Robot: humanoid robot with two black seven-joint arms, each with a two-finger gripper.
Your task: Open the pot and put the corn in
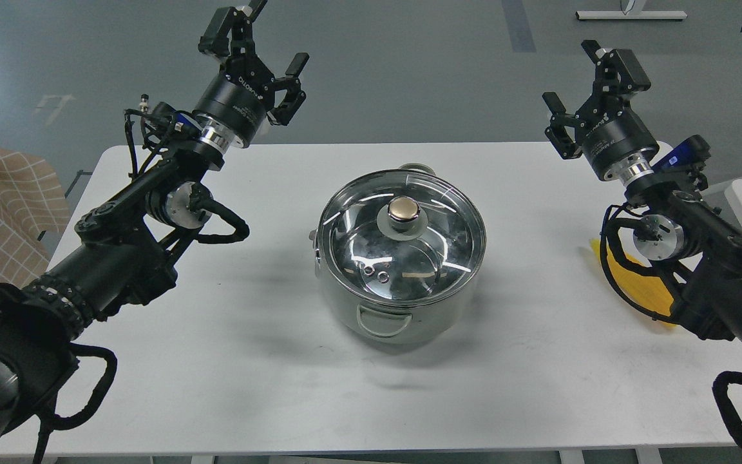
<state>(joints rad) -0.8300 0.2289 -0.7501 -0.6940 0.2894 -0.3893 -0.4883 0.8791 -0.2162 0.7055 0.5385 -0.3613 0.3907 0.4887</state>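
Pot (401, 258) sits mid-tabletop (216, 361), glass lid (402, 235) in place; nothing done yet. Corn (635, 274) lies below the right claw (587, 90), partly hidden by that arm. Left claw (261, 61) likewise raised, pot well below-right. Both claws open and empty, clear of everything.

Two black jointed arms with looped black cables and silver wrist rings. White lettering on the left wrist barrel (237, 98) (blue parts behind each wrist).
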